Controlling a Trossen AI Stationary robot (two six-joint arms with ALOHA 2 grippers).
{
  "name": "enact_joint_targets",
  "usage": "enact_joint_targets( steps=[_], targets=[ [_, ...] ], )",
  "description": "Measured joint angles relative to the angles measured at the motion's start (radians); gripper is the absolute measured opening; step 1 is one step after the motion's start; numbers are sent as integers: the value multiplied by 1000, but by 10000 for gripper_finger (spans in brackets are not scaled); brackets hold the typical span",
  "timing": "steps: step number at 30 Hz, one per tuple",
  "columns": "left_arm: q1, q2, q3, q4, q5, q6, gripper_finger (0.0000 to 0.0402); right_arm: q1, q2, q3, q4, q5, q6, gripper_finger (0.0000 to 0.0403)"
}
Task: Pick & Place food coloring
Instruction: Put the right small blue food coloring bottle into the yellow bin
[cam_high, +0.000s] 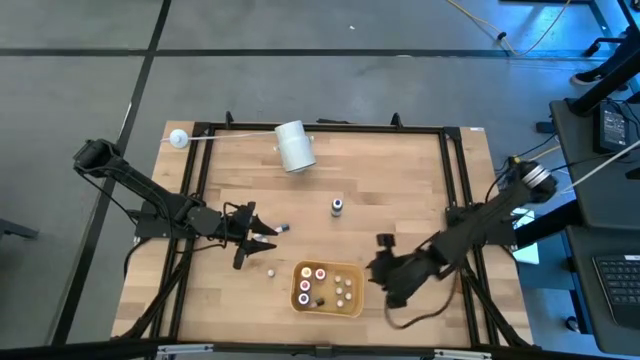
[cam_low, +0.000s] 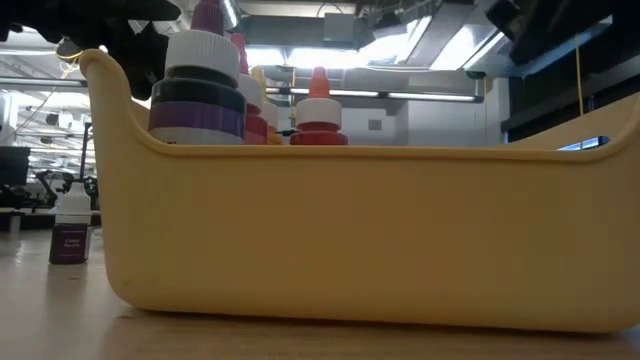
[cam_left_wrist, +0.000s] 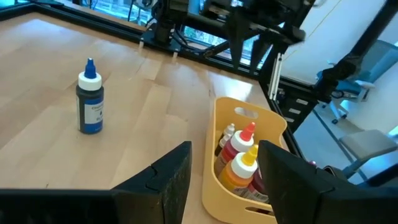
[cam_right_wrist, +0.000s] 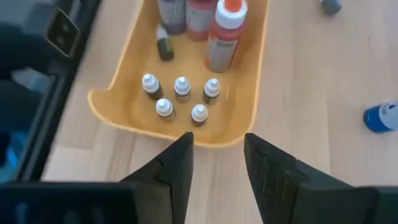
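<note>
A yellow tray (cam_high: 352, 305) near the table's front edge holds food coloring: larger bottles with red and orange caps (cam_left_wrist: 242, 152) at its left end and several tiny white-capped ones (cam_right_wrist: 181, 99) at its right end. A blue bottle (cam_high: 337, 207) stands upright on the wood beyond the tray. A small white-capped bottle with a purple label (cam_low: 70, 235) stands on the table left of the tray. My right gripper (cam_right_wrist: 217, 155) hovers open just off the tray's right end, holding nothing. My left gripper (cam_left_wrist: 224, 171) is open and empty left of the tray, pointing toward it.
A big white roll (cam_high: 295, 146) lies at the table's far edge. Beside it a white ball on a thin rod (cam_high: 178, 138) lies along the black frame. A small whitish thing with a blue end (cam_high: 280, 229) lies just past my left gripper (cam_high: 262, 240).
</note>
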Motion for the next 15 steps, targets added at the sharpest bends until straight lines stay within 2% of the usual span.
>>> enact_joint_targets(
  steps=[8,15],
  targets=[
    [1,0,0,0,-5,1,176,-29,-286,-381,376,3,-84,145],
    [1,0,0,-1,-53,2,180,-64,-359,-546,529,64,-124,145]
  ],
)
